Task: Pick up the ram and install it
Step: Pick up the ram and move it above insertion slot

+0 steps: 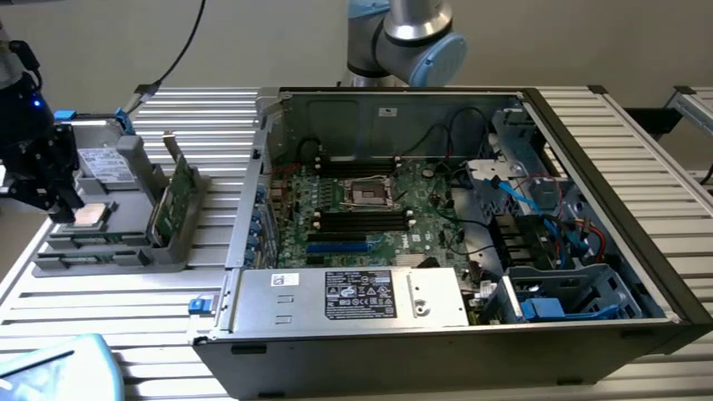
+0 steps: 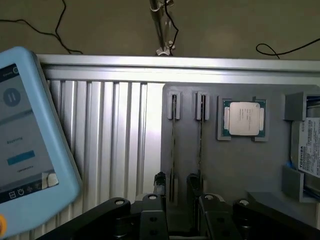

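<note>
The ram (image 2: pixel 173 145) is a thin dark stick standing on edge in a slot of the grey holder tray (image 2: pixel 235 175). A second stick like it (image 2: pixel 201 135) stands in the neighbouring slot, closer to the processor chip (image 2: pixel 244 119). My gripper (image 2: pixel 176 182) is open above the tray. Its black fingertips (image 2: pixel 160 181) stand one on each side of the first stick's line and are not closed on it. In the exterior view the gripper (image 1: pixel 58 207) hangs over the tray (image 1: pixel 100 255) at the far left, well away from the open computer case (image 1: pixel 446 209).
A hard drive (image 2: pixel 310 145) lies in the tray beyond the chip. A taller green card (image 1: pixel 176 196) stands at the tray's side nearest the case. A blue teach pendant (image 2: pixel 25 145) lies on the slatted table (image 2: pixel 115 130). The motherboard (image 1: pixel 379 213) lies inside the case.
</note>
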Controlling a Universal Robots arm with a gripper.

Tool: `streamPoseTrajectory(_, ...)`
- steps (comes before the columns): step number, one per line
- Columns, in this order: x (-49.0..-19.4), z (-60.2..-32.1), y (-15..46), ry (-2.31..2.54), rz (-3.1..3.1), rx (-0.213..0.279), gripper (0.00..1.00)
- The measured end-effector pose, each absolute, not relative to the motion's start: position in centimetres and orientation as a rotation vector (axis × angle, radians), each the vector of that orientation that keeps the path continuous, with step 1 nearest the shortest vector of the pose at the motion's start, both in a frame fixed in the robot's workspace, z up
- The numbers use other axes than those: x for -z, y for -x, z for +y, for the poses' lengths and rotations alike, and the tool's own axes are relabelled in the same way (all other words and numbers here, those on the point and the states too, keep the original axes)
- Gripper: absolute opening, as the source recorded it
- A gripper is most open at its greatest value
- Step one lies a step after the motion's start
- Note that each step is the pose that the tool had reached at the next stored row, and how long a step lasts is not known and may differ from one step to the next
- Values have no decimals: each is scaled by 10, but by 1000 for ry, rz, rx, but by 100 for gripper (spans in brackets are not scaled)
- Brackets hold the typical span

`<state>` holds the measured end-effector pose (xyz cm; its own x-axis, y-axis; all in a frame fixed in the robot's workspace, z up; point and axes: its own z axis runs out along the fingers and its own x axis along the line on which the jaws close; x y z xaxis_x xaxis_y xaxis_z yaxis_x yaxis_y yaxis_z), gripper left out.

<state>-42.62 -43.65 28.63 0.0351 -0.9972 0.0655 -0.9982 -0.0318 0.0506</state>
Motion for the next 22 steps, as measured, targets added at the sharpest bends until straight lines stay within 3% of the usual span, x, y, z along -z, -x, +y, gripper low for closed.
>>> streamPoseTrajectory(22,-250,-451,420,-2221,-2109,-14,31)
